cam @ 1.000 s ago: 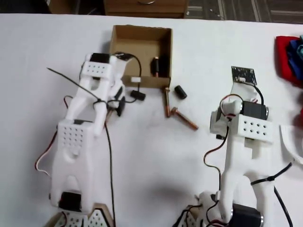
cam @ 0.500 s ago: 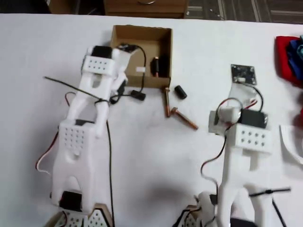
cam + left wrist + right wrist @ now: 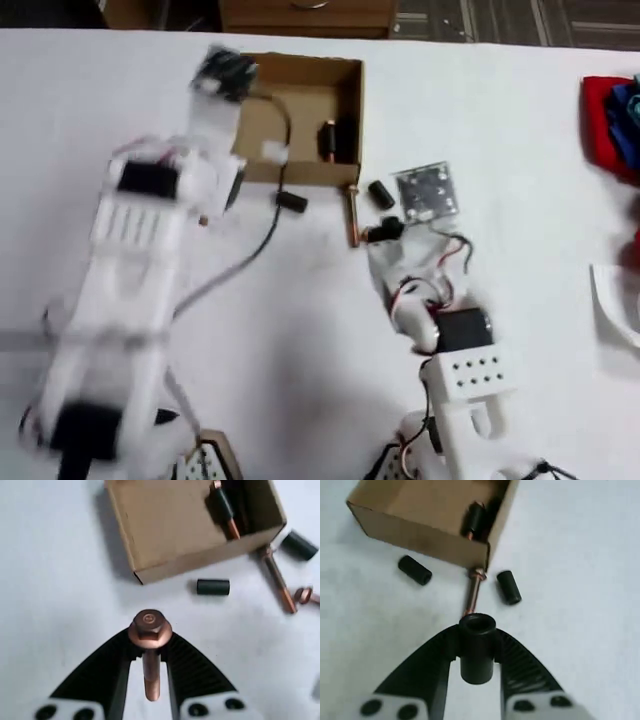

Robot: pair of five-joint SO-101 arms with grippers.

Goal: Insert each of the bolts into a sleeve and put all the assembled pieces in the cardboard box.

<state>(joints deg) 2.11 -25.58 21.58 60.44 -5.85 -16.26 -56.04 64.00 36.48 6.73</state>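
Copper bolt (image 3: 149, 626) pinched in left gripper (image 3: 150, 646); right gripper (image 3: 476, 642) clamps an upright black sleeve (image 3: 477, 664).

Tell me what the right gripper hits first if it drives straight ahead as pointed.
Likely the loose bolt lying just ahead of the sleeve in the right gripper, then the cardboard box wall. Height above the table unclear.

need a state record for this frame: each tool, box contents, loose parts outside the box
left tool: shut on bolt, gripped just below the head
right tool: shut on sleeve, open end facing the wrist camera
cardboard box: one assembled piece inside
loose sleeves: two outside the box
loose bolts: two outside the box
held parts joined: not yet
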